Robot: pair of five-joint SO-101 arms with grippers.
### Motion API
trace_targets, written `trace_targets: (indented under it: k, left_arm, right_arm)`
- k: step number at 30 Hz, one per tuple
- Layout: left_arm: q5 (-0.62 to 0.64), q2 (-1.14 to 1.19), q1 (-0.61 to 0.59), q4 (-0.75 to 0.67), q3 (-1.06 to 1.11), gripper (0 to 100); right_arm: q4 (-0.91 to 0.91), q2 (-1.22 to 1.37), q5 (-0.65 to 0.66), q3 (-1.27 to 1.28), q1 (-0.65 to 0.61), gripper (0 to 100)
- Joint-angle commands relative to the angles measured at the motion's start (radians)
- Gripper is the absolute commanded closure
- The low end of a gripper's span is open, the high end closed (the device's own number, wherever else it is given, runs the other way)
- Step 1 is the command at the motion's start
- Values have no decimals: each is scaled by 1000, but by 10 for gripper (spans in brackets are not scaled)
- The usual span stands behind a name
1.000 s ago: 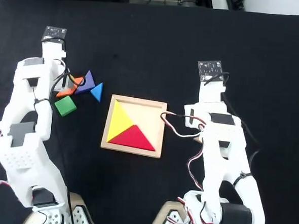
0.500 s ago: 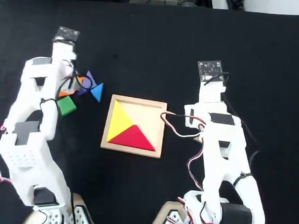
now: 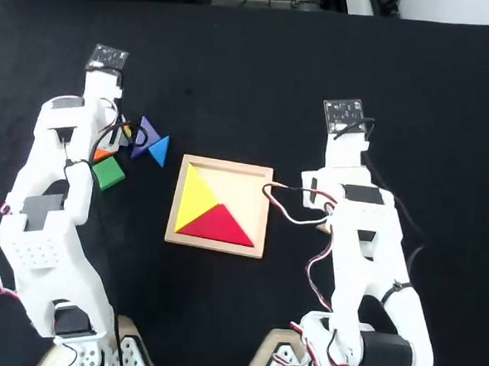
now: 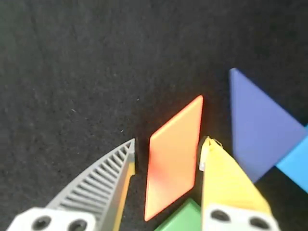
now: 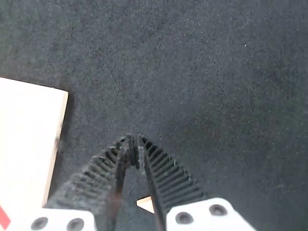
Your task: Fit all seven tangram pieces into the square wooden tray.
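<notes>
From above, the left arm is covering most of the orange piece [image 3: 103,153], which is peeking out beside the green square [image 3: 106,173]. In the left wrist view the green square and the blue triangle [image 4: 296,161] are being cut off at the frame edge. A small pale scrap under the right tool [image 5: 134,142] is too hard to make out.

The left tool [image 4: 169,144] is standing open, straddling the orange piece on the black bench [image 3: 251,67]. Its yellow finger [image 4: 226,183] is sitting right at the piece's edge, and the grey finger [image 4: 108,180] is leaving a narrow gap. The purple triangle [image 4: 260,125] is lying just beside them.

The right tool is hanging over the bench near the tray's corner, fingers pressed together and gripping nothing. The wooden tray [image 3: 240,187] is lying between the arms, carrying a yellow triangle [image 3: 195,198] and a red triangle [image 3: 217,225].
</notes>
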Motion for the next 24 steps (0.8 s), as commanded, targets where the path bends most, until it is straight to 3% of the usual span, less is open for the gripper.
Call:
trace_targets:
  k: [1, 10, 18, 24]
  left_arm:
    - [-8, -5, -13, 14, -10, 777]
    - [-109, 2, -22, 25, -8, 823]
    - [-106, 8, -27, 28, -42, 823]
    - [-112, 8, -19, 158, -82, 827]
  right_arm:
    - [-15, -27, 5, -2, -15, 988]
    - [-15, -27, 5, -2, -15, 988]
    - [-15, -27, 5, -2, -15, 988]
    - [-15, -27, 5, -2, -15, 988]
